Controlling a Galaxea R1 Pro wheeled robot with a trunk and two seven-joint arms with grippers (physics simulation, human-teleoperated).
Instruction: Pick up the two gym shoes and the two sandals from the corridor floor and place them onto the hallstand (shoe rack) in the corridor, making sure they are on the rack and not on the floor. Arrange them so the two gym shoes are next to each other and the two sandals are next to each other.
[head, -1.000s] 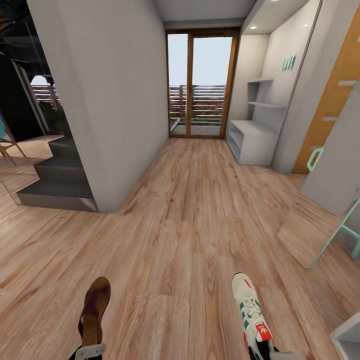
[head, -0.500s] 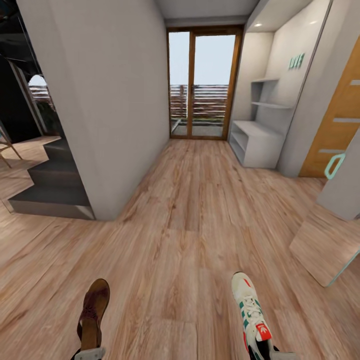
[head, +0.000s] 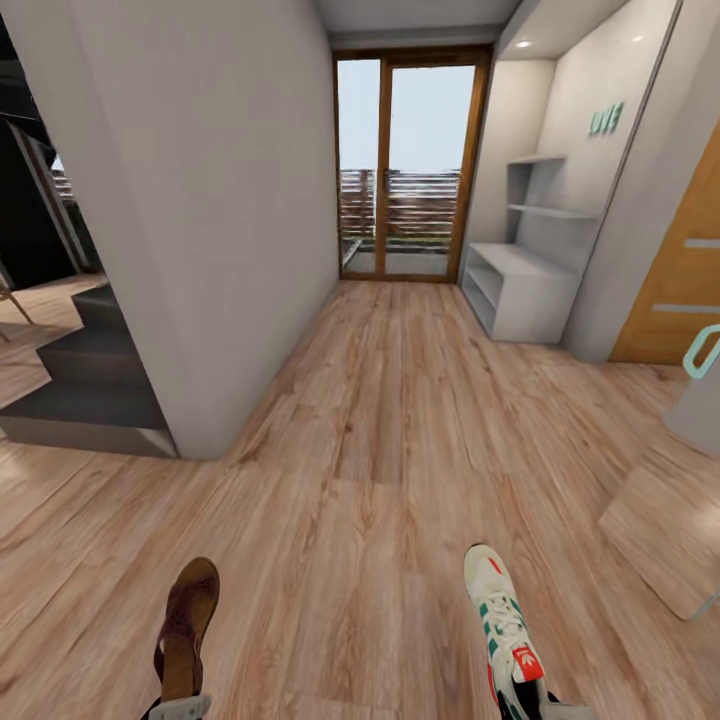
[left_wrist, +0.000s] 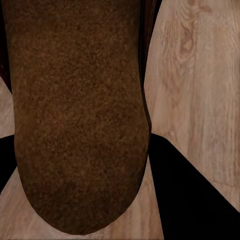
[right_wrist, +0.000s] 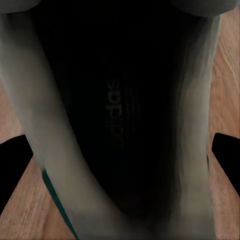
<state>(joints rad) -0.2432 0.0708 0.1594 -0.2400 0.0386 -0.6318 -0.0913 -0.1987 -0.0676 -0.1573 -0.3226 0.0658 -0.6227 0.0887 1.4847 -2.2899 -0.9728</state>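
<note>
A brown sandal (head: 186, 628) is held in the left gripper (head: 180, 706) at near left, and a gym shoe (head: 505, 625) (white, green stripes) is clamped in the right gripper (head: 535, 708) at near right. Both hang above the corridor floor (head: 370, 480); the hallstand (head: 515, 290) stands far right, beside the glass door (head: 405, 165).

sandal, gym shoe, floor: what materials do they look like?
Sandal: matte brown leather or suede, going by its grainy insole.
Gym shoe: white leather-like upper, green stripes, red patches, laces; dark printed insole.
Corridor floor: light wood planks with grain and knots.

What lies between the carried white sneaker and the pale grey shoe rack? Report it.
In the head view, bare wood-plank floor separates the white sneaker from the pale grey shoe rack.
</note>
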